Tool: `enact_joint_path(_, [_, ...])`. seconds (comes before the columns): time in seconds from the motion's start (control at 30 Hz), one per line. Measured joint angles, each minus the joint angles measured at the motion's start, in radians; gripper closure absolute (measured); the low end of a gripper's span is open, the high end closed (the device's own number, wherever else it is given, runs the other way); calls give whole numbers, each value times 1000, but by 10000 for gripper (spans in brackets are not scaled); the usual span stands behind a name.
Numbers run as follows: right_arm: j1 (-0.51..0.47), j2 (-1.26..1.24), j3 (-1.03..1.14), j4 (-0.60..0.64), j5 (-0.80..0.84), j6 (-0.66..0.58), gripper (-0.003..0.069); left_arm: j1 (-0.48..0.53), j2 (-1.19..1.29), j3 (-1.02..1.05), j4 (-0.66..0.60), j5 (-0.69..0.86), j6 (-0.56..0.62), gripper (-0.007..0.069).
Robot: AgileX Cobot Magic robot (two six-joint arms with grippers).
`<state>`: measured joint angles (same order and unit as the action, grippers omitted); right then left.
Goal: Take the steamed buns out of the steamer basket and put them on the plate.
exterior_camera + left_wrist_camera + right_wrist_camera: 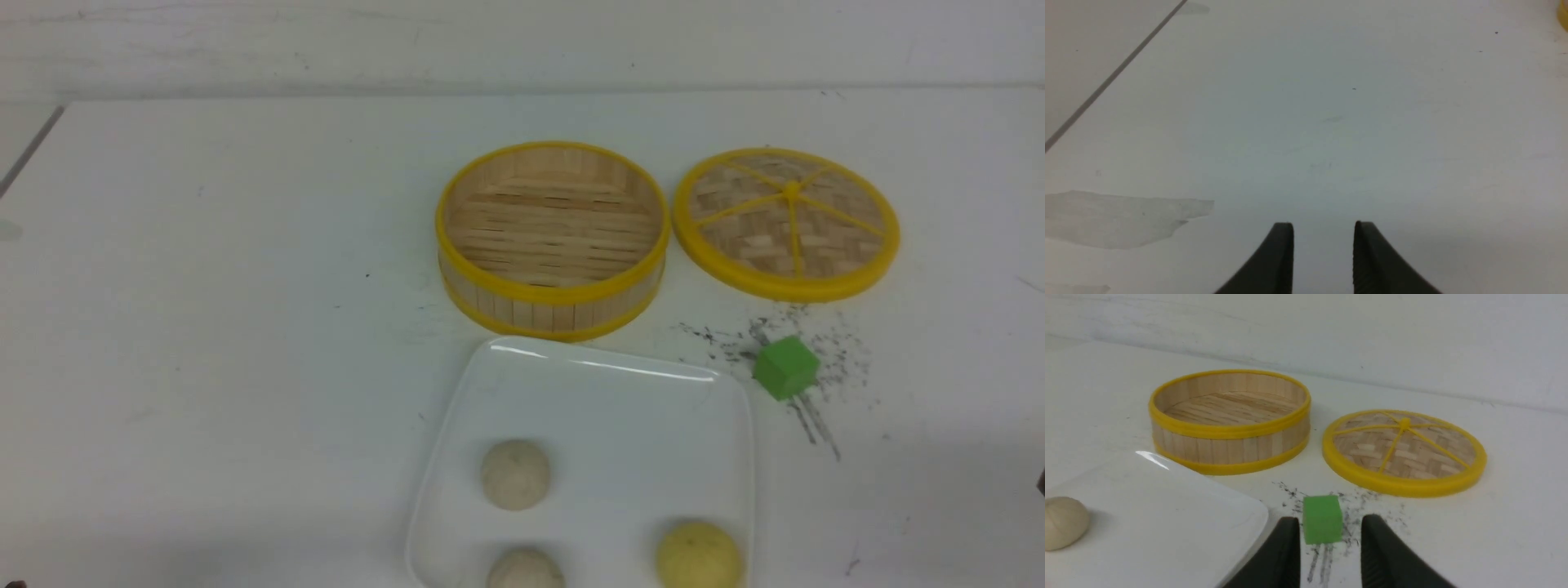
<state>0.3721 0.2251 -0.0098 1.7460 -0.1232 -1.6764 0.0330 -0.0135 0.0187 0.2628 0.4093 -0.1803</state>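
Off-white dough: two beige steamed buns are sitting on the plate [612, 408], one [515, 474] near the plate's middle-left, the other [525, 570] at the near edge, partly cut off by the frame. A pale yellow bun [700, 555] is sitting at the plate's near right corner. All three are apart from each other, none touching. The right wrist view is catching only one beige bun [1063, 522] on the plate's glossy surface [1167, 522].

The steamer basket [553, 306] is standing upright on the desk [204, 286] just beyond the plate's far edge, slatted floor showing bare. Its woven lid [786, 222] with yellow spokes is lying flat just to the basket's right, a narrow gap between the two.

A green cube [785, 367] is resting on the desk right of the plate's far corner, in front of the lid, on a patch of dark scuff marks [816, 425].

Right pincer [1329, 526] is hanging well above the desk, fingers spread with a clear gap, pinching nothing; the green cube [1322, 519] is lying just beyond the tips, in line with the gap.

Left pincer [1323, 228] is hovering over bare desk well to the left, fingers spread, holding nothing. Only a sliver of yellow is showing at that view's far corner.
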Motion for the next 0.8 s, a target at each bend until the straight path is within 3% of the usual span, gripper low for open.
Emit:
enact_joint_path(0.13, [-12, 0, -20, 14, -51, 84, 419, 0, 0, 0, 0, 0, 0, 384])
enact_joint_path(0.33, [-14, 76, -183, 14, 89, -90, 419, 0, 0, 0, 0, 0, 0, 384])
enact_joint_path(0.8, [-14, 161, -370, 7, 132, -189, 419, 0, 0, 0, 0, 0, 0, 384])
